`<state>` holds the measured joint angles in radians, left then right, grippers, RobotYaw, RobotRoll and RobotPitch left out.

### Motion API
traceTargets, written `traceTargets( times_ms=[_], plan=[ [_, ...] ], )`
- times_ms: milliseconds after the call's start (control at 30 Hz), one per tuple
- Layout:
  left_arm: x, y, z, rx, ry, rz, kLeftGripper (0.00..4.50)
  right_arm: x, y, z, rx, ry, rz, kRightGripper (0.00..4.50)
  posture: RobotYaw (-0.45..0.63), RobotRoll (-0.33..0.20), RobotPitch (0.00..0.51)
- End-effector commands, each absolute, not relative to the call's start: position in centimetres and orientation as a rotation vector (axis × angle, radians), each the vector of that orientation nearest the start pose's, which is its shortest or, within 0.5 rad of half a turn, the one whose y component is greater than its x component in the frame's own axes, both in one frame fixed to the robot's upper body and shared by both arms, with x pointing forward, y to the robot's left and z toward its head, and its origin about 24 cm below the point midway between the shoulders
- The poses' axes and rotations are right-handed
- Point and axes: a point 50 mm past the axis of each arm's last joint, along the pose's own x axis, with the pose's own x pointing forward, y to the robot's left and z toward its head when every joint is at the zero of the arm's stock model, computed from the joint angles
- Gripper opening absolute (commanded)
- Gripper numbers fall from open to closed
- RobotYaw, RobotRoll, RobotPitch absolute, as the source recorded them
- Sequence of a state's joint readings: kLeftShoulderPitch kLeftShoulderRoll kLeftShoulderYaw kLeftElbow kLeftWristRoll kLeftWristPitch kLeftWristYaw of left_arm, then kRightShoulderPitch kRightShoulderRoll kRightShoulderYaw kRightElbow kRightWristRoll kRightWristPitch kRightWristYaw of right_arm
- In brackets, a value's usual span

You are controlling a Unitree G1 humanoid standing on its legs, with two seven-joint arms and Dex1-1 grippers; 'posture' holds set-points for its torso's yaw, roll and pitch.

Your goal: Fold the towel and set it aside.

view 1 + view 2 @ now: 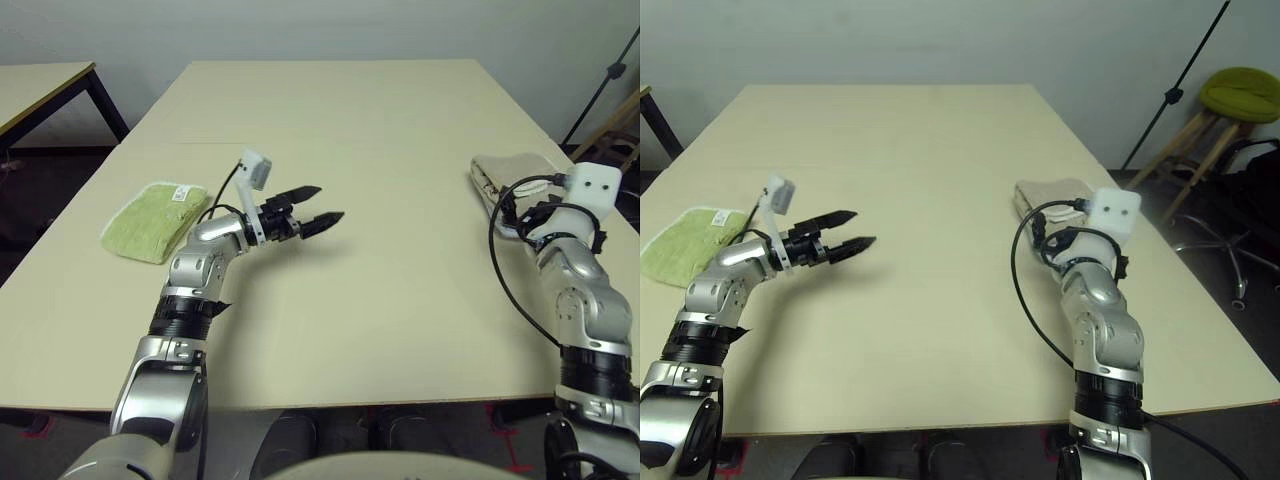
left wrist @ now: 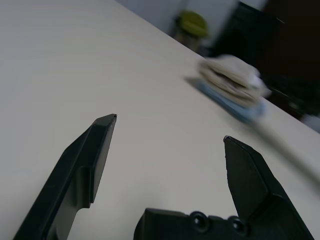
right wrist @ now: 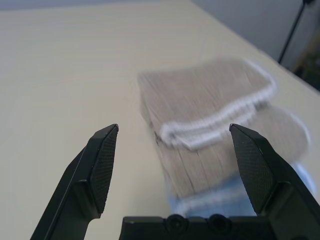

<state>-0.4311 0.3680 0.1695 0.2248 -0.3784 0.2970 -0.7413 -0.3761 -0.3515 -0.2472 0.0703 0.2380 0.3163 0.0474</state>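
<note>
Folded tan towel tops the blue one (both grippers' fingers spread, empty).

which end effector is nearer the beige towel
Right. The right end effector is open, right beside the beige towel; the left end effector hovers across the table, near the green towel.

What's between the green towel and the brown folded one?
The robot's left gripper, open, above bare table, in the left eye view.
</note>
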Motion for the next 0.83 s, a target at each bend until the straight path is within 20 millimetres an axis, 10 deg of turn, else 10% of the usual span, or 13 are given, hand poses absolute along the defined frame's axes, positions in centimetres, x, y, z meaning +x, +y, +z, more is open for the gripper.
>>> traceTargets(
  times_ms=[33, 300, 833],
  plan=[
    [32.0, 23.2, 11.7, -0.078, -0.078, -0.362, 4.50, 32.1, -24.5, 12.9, -0.064, -0.077, -0.093, 4.48, 0.08, 0.000, 0.031],
    [32.4, 28.4, 11.0, -0.019, -0.115, 0.071, 4.50, 32.7, -24.1, 12.2, -0.086, -0.120, -0.120, 4.48, 0.11, 0.000, 0.037],
    [32.4, 31.5, 9.9, 0.068, -0.179, 0.228, 4.50, 31.9, -24.9, 11.4, -0.110, -0.189, -0.261, 4.48, 0.07, 0.000, 0.039]
  ],
)
